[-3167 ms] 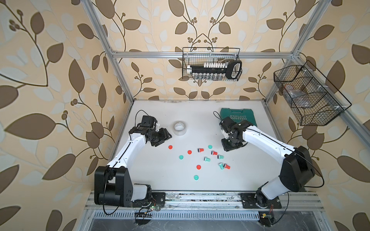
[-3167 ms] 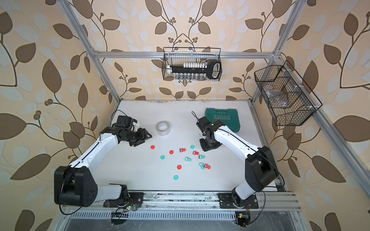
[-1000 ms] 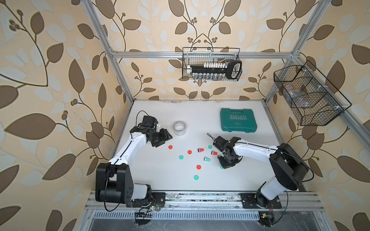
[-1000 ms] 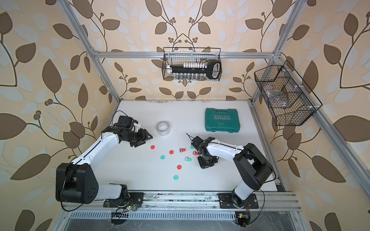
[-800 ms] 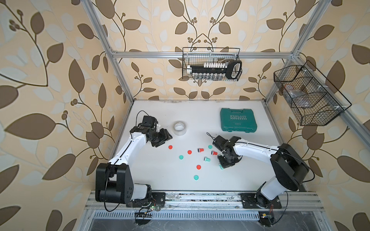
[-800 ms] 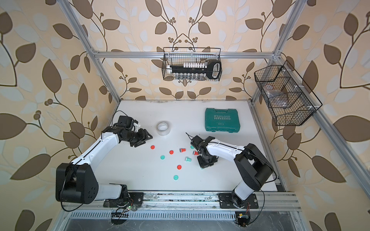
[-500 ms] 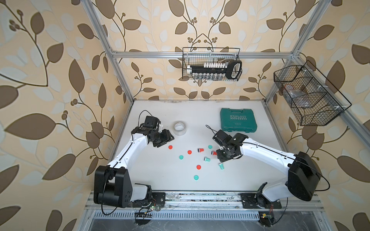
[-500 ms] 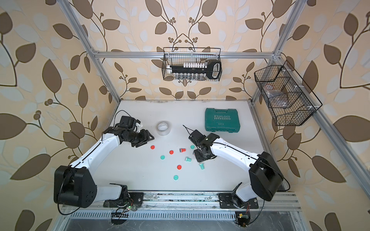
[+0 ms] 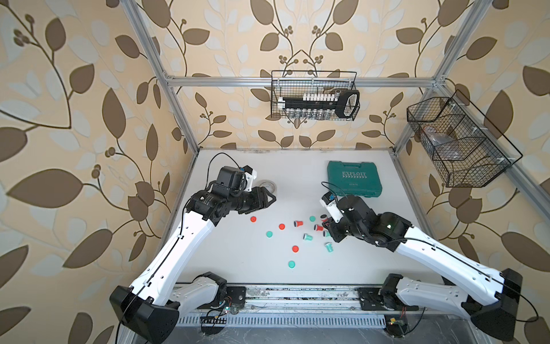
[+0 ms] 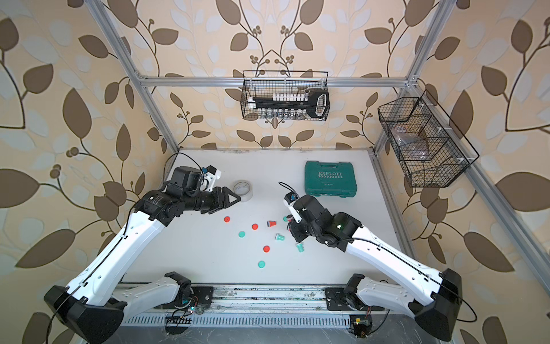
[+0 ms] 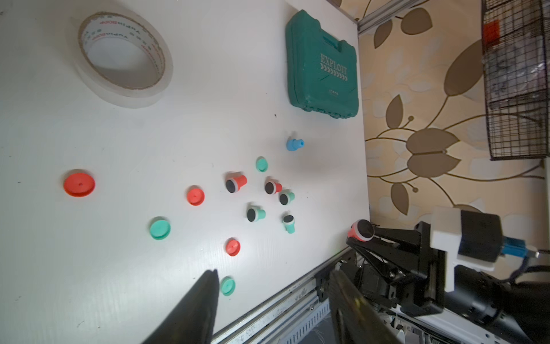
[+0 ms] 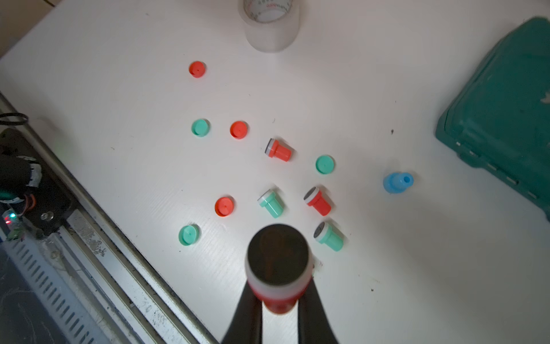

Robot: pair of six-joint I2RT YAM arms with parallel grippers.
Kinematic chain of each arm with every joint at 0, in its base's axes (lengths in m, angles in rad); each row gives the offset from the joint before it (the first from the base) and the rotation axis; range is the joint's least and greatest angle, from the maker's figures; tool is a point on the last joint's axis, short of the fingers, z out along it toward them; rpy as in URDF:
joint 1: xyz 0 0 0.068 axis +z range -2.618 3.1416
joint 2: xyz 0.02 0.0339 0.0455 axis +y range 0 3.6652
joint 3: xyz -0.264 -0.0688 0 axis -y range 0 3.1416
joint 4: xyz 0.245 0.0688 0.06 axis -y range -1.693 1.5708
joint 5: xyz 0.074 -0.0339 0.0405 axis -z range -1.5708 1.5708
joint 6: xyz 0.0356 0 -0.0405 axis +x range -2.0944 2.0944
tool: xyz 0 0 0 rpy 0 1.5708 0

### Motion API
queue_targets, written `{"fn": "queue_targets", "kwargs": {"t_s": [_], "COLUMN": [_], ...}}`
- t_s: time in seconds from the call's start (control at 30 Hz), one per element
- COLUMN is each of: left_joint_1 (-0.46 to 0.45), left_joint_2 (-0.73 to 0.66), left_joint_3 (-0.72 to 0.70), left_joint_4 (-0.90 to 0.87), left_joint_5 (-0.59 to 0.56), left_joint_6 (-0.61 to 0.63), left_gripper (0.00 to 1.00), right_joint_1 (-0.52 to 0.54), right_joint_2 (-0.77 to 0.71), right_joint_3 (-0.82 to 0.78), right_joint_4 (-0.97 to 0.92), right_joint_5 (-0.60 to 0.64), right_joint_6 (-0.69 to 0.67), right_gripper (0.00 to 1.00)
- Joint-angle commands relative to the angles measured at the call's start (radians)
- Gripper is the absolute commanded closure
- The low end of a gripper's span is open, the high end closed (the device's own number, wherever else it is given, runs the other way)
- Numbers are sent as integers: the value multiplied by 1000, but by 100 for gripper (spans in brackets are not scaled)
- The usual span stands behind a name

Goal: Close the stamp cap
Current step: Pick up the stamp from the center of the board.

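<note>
**Clerk:** Item one, the stamp (image 12: 278, 262)?

**Checker:** Red barrel, white collar, black pad face, no cap on it. It was clamped by the barrel in the right gripper (image 12: 280, 302). It was held clear of the table (image 9: 238, 268), on the robot's side of the toolcase (image 9: 354, 178) (near it, not touching).

**Clerk:** Changes against the earlier entries?

**Checker:** A second before, the right gripper was low among the scattered stamps. In the earliest frame a red stamp lay beside the green stamp (image 9: 329, 247); that spot was now bare. The left gripper (image 9: 267, 199) had edged a little toward the toolcase but was well apart from it. Its fingers were half parted and held nothing.

**Clerk:** Discrepancies between views?

**Checker:** Both wrist views showed a blue piece (image 12: 398, 182) on the table just beside the toolcase. In both top views the right arm (image 9: 416, 247) covered it.
</note>
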Motion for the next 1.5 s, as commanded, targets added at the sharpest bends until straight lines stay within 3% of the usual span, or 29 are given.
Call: {"fn": "queue_targets", "kwargs": {"t_s": [0.0, 0.37, 0.6, 0.97, 1.47], "left_joint_1": [-70, -391, -531, -581, -594], "left_joint_2": [-29, 20, 110, 199, 222], "left_joint_3": [59, 165, 198, 220, 199], "left_joint_4": [-40, -55, -31, 5, 40], "left_joint_5": [14, -105, -152, -152, -151], "left_joint_6": [-69, -181, -208, -239, -268], "left_gripper": [39, 41, 41, 43, 52], "right_joint_1": [4, 4, 4, 13, 32], "right_joint_2": [-88, -192, -164, -158, -166], "right_joint_3": [-90, -144, -123, -121, -129], "right_joint_4": [195, 292, 289, 298, 334], "right_joint_5": [-112, -314, -347, -367, -367], "right_joint_6": [-145, -440, -494, -495, -471], "right_gripper": [100, 100, 100, 100, 100]}}
